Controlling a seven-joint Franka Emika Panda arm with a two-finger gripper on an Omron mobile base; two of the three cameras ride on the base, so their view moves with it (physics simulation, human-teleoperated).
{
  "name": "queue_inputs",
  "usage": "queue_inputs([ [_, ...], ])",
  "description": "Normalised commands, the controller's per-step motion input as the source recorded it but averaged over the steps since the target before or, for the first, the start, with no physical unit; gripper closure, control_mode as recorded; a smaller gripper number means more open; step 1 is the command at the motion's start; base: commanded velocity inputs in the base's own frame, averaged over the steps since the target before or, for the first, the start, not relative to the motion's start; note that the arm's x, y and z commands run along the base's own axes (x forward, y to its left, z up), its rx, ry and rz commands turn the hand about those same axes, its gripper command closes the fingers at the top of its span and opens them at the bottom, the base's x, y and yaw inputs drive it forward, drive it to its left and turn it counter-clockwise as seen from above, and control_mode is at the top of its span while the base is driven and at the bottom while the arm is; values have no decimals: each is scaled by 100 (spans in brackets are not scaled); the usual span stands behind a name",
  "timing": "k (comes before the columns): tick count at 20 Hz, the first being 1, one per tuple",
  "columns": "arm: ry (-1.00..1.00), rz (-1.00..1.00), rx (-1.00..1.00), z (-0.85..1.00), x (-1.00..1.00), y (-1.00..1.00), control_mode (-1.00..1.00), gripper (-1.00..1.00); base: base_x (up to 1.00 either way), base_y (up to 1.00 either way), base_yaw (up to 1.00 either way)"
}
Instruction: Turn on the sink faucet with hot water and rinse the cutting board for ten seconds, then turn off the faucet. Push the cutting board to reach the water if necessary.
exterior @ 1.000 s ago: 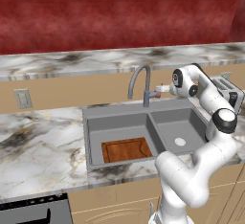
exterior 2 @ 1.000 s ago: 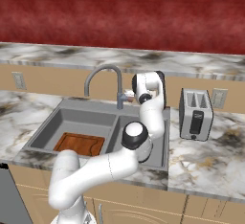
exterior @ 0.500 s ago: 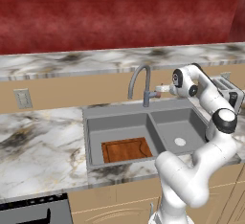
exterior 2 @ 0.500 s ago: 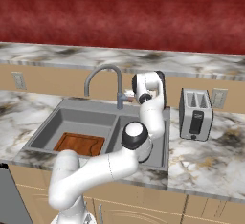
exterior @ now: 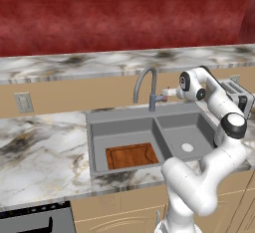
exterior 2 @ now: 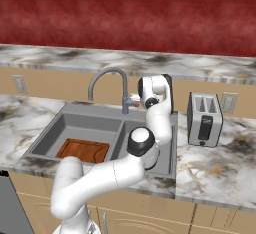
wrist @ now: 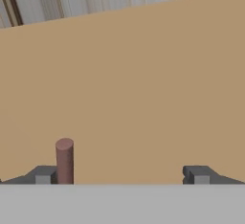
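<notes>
**At the lever, water not yet on**

We have the pincer (wrist: 122, 174) up at the faucet (exterior: 147, 88), level with its small side lever (wrist: 64, 162). In the hand view the two tips stand wide apart with nothing clamped; the reddish lever rises just beside the left tip, against the tan wall behind the sink (exterior: 99, 127). No water runs from the spout in either base view, so we judge the step in hand is opening the faucet toward hot.

To do it well, we should press on the lever with the inner face of that near tip and sweep slowly, rather than closing on so thin a rod. Contact should stay close to the lever's end, so it swings easily, and the hand should stay clear of the spout's arch.

The board (exterior: 131, 155) lies flat in the near part of the left basin, well apart from the spot beneath the spout. We judge it will likely need a push toward the far side once the stream falls.
</notes>
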Motion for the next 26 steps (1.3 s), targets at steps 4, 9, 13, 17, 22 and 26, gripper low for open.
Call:
queue_inputs([
  [4, 0, 0, 0, 0, 2, 1, -100, -100, 0, 0, 0],
  [9, 0, 0, 0, 0, 8, 3, -100, -100, 0, 0, 0],
  [13, 0, 0, 0, 0, 7, 0, -100, -100, 0, 0, 0],
  [17, 0, 0, 0, 0, 8, 0, -100, -100, 0, 0, 0],
  [22, 0, 0, 0, 0, 2, 0, -100, -100, 0, 0, 0],
  [26, 0, 0, 0, 0, 2, 0, -100, -100, 0, 0, 0],
])
